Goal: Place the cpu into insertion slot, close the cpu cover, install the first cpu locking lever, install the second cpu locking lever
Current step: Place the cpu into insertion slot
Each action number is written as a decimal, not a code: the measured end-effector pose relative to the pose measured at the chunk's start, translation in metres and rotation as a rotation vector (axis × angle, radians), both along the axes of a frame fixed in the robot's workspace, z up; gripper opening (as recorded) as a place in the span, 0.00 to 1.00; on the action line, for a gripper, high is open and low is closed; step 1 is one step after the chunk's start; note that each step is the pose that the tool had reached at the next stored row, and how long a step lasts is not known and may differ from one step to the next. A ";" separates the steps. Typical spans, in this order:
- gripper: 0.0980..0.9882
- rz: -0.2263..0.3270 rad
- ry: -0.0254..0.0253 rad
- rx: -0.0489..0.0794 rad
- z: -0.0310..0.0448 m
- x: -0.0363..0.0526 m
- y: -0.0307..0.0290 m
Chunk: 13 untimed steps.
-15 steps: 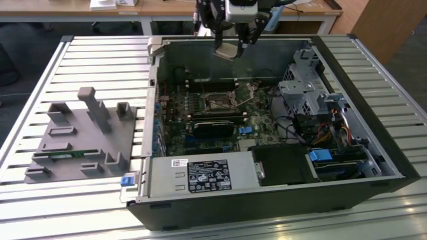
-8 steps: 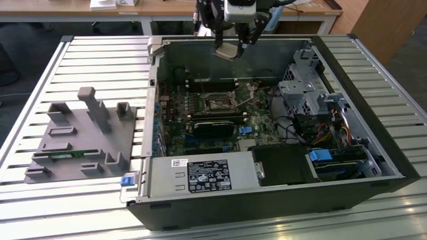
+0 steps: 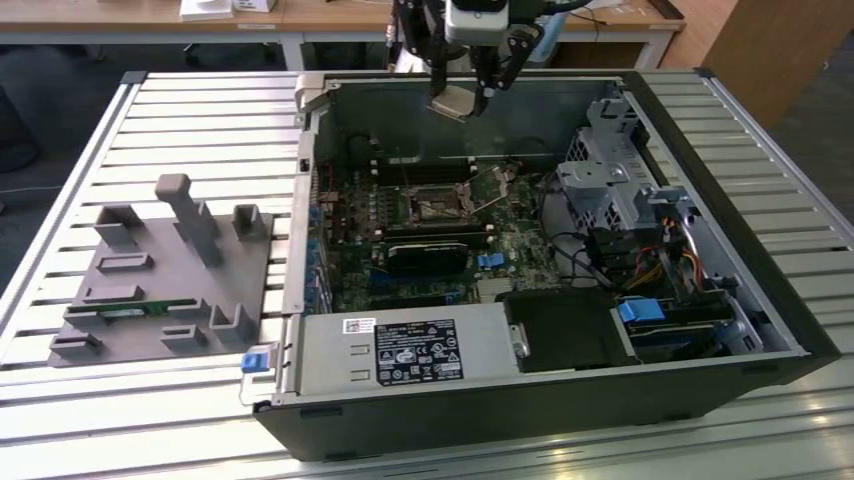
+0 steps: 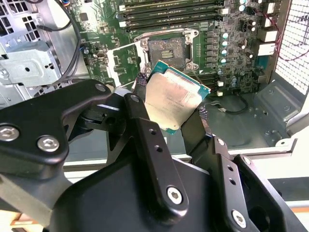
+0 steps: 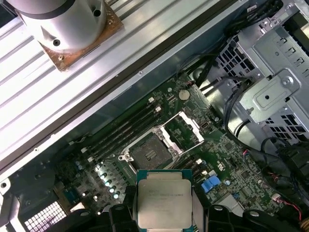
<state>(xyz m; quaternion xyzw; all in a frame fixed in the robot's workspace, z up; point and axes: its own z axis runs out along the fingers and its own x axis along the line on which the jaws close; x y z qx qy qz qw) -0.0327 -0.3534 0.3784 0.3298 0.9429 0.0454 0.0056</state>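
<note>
The cpu (image 4: 176, 99) is not yet seated. It is clamped by its edges between the fingers of the hand (image 4: 171, 96), metal top facing the wrist cameras. In the exterior view the cpu (image 3: 454, 103) hangs in the air over the far side of the open computer case (image 3: 534, 400), well above the green board.

Below it, the insertion slot (image 5: 147, 153) lies bare, its dark centre open in both wrist views. Just beside the slot, the cpu cover (image 5: 193, 125) is swung up off it, so the way in is open. In the exterior view the insertion slot (image 3: 434, 208) sits near the middle of the board, nearer the camera than the chip.

By my judgement, step one is under way: the chip is picked up and carried over the case, but not lowered. The cover stands open, and both locking levers would be left to do; I cannot make them out clearly.

The case rests on a slatted worktop (image 3: 200, 130), with a grey fixture (image 3: 160, 270) on the exterior view's left.
</note>
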 end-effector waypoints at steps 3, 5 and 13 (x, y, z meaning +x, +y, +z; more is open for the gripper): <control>0.50 -0.012 0.0000 0.000 0.0000 0.0000 0.0000; 0.50 -0.020 0.0000 0.000 0.0000 0.0000 0.0000; 0.50 -0.052 0.0000 0.000 0.0000 0.0000 0.0000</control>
